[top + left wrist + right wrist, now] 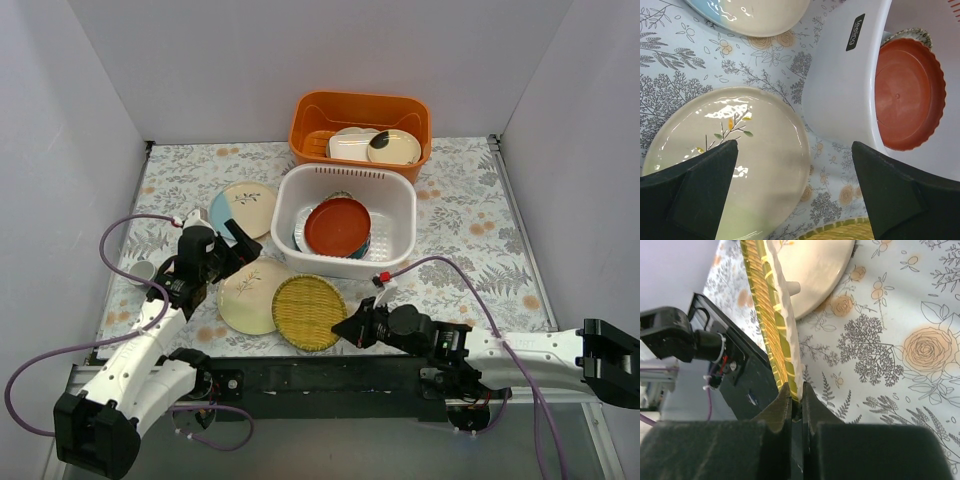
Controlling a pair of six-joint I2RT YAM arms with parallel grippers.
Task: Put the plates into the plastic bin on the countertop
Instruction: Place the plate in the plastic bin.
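The white plastic bin point(402, 215) stands mid-countertop with a red plate point(338, 226) lying in it on top of other plates. In front of the bin a yellow woven plate point(308, 312) is held up off the table, and my right gripper point(347, 327) is shut on its right rim point(771, 315). A cream leaf-sprig plate point(250, 295) lies to its left, partly under it. My left gripper point(240, 250) hovers open over that plate's edge point(740, 150) and the bin's outer wall point(840, 90), holding nothing. A cream-and-light-blue plate point(243, 208) lies flat left of the bin.
An orange basket point(310, 112) holding white dishes stands behind the bin against the back wall. A small white cup point(140, 272) sits near the left wall. Purple cables loop from both arms. A black rail point(300, 378) runs along the near edge.
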